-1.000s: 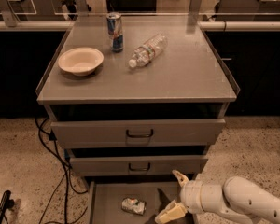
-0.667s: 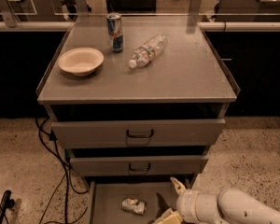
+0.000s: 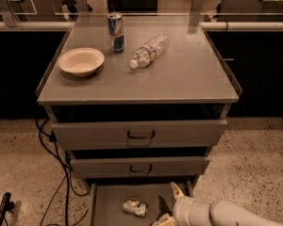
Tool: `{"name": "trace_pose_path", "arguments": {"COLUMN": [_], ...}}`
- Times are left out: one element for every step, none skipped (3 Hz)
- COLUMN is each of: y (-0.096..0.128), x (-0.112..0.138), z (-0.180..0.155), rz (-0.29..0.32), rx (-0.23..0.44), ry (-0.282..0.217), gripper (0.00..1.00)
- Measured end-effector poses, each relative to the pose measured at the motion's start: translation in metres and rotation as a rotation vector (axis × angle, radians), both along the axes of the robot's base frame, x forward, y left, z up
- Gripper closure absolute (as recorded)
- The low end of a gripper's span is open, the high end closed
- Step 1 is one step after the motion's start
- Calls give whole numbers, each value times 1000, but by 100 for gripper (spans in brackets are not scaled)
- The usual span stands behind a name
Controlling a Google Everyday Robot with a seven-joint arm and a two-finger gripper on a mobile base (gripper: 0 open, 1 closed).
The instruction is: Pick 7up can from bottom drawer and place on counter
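The 7up can [image 3: 135, 207], small, silvery and dented, lies on its side on the floor of the open bottom drawer [image 3: 108, 199]. My gripper [image 3: 169, 205] is over the drawer's right part, just right of the can and not touching it. Its two pale fingers [image 3: 177, 190] stand spread apart, with nothing between them. The white arm comes in from the lower right. The counter [image 3: 184, 76] is the wide grey cabinet top above.
On the counter stand a blue-and-silver slim can [image 3: 115, 32], a white bowl [image 3: 81, 61] and a clear water bottle [image 3: 148, 51] lying on its side. Two drawer fronts with black handles [image 3: 141, 134] are partly pulled out above the bottom drawer. Black cables [image 3: 56, 173] hang at the left.
My gripper and arm have moved left and lower, further over the bottom drawer and closer to the can. The can has not moved.
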State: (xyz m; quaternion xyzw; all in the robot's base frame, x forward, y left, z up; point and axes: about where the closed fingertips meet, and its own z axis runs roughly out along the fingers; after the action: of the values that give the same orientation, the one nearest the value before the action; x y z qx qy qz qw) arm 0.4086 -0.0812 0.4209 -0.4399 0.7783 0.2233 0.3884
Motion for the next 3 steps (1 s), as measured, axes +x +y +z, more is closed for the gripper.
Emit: {"name": "trace_pose_path", "arguments": {"y": [7,11,15], "x": [15,15,16], "z": [-38,-40,-40], "rz": [8,16,10], "rx": [-36,-36,-59], "ry": [14,17,-4], "gripper": [0,0,0]}}
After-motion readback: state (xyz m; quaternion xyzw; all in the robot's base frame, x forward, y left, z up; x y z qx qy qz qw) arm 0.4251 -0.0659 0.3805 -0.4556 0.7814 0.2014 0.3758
